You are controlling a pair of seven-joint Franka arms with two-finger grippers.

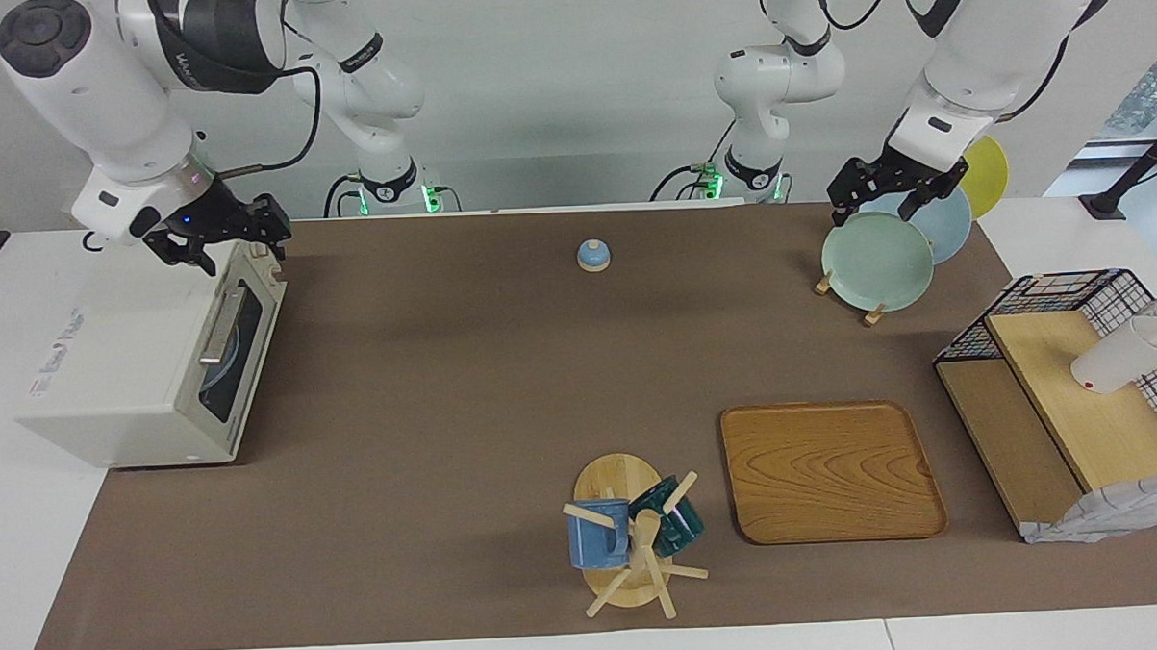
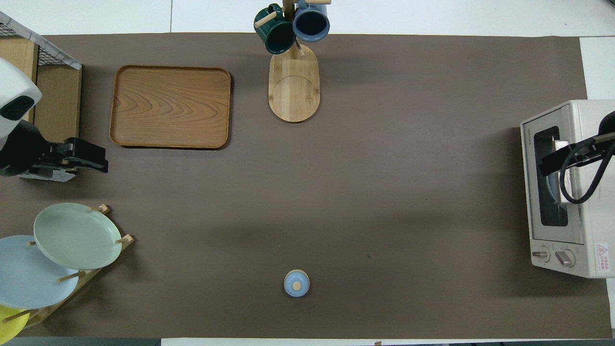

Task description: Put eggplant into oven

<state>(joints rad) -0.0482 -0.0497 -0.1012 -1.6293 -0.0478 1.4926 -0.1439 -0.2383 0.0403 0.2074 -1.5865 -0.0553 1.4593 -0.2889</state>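
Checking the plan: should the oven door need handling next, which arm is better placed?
Right. The right pincer hangs over the oven, by its door handle; the left pincer hangs between the plates and the shelf at the table's left-arm end.

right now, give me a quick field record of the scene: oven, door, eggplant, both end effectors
oven: boxy cream-white toaster oven, at the right arm's end of the table
door: shut, metal bar handle free
eggplant: not visible in either view
inside oven: a pale blue round dish shows through the window; nothing else can be made out
right end effector: open, empty, raised over the oven's top front edge
left end effector: open, empty, waiting beside the pale green plate in the wooden rack
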